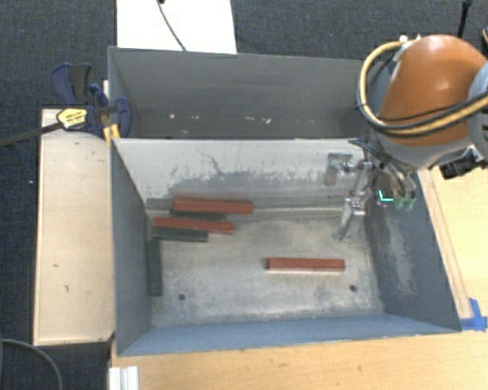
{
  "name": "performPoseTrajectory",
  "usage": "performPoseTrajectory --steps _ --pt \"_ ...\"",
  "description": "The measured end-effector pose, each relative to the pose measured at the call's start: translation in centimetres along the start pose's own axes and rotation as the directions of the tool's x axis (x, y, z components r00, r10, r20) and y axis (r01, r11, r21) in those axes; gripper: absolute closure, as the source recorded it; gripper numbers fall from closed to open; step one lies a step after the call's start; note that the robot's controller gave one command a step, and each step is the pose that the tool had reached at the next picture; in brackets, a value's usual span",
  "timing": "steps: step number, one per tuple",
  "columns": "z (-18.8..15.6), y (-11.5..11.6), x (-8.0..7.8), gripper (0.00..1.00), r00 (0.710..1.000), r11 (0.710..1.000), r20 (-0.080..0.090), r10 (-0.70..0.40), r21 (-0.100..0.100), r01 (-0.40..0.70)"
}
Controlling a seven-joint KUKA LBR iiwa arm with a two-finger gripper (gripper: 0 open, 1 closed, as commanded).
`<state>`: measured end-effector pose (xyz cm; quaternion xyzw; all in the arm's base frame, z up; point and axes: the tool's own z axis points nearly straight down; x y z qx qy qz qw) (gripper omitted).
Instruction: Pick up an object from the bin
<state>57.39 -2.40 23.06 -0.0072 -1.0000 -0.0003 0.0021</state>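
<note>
Near the bin's (228, 96) left wall, one red-brown bar (211, 207) lies just beside a second red-brown bar (197, 226), each seemingly resting on a dark strip (181, 236). A dark green bar (154, 268) lies along that wall. A third red-brown bar (305, 264) lies apart, toward the front edge.

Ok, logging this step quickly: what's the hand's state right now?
Hand: cannot be told, open or closed; it is at the bin's right side, near the lone red-brown bar.

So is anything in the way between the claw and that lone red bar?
Nothing visible. The gripper hangs near the right wall of the bin. The red bar lies alone on the floor just lower left of it. The other bars lie far left.
</note>
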Motion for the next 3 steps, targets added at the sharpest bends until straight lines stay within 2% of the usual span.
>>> performPoseTrajectory --steps 1,2,3 --pt "16.5 -0.1 3.7 0.00 0.993 0.993 -0.002 -0.120 0.000 0.120" --pt "16.0 -0.1 3.4 1.00 0.993 0.993 0.006 -0.121 0.001 0.121" --pt "1.8 4.4 2.6 1.00 0.979 0.979 0.016 -0.205 0.002 0.205"
